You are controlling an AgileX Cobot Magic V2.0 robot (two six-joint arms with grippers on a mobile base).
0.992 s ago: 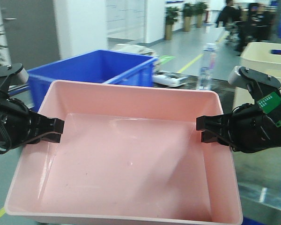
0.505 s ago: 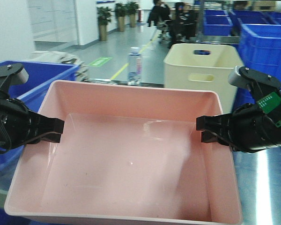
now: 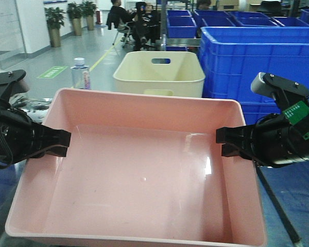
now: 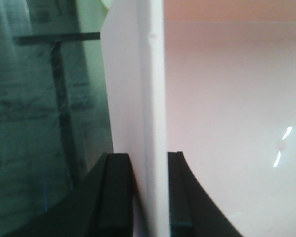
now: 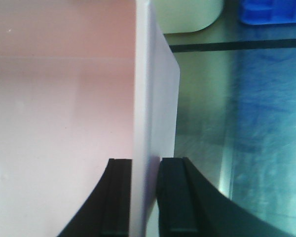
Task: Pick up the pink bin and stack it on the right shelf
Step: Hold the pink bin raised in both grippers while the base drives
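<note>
now reaching in level from both edges of the front view, forearms horizontal, wrists turned inward toward each other. set at about the middle of each side wall of the pink bin [image 3: 144,175]: left gripper [image 3: 63,144] on the left wall, right gripper [image 3: 222,143] on the right wall. carrying the bin between them over the glossy grey bench [image 5: 212,123], open side up, near rim low in view.

compared with half a second ago, same grasp and same place in the front view for the bin and both arms. behind them, a swung backdrop: cream bin [image 3: 159,72] now beyond the middle of the far rim instead of far right, water bottle [image 3: 81,72] now far left, blue crates [image 3: 257,56] filling the upper right.

narrowed to the thickness of the plastic on both sides. seen from the wrists, one finger [image 4: 116,197] outside and one inside on the left, the same on the right [image 5: 175,197], each pressed flat against the wall. black tape [image 5: 227,46] on the bench beyond.
</note>
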